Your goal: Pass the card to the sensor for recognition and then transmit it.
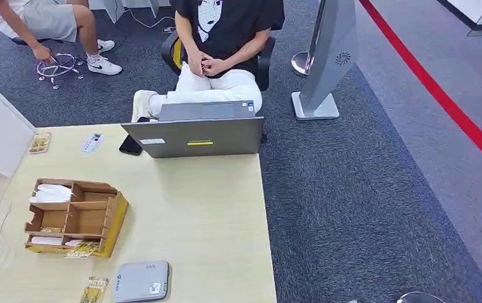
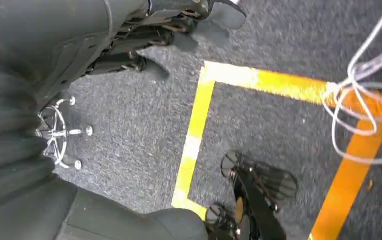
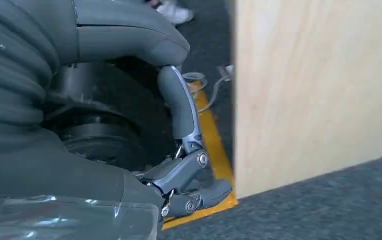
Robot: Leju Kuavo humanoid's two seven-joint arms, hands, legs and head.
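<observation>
Cards [image 1: 93, 290] lie on the pale tabletop [image 1: 206, 214] at its near edge, just beside the grey sensor [image 1: 141, 281], and more sit in and against the wooden organiser [image 1: 77, 217] further back. The left robot hand [image 2: 143, 45] hangs over grey carpet [image 2: 138, 135] crossed by yellow tape [image 2: 194, 135], fingers loosely spread and empty. The right robot hand [image 3: 178, 150] hangs beside the tabletop's wooden side panel [image 3: 314, 90], fingers apart, holding nothing.
</observation>
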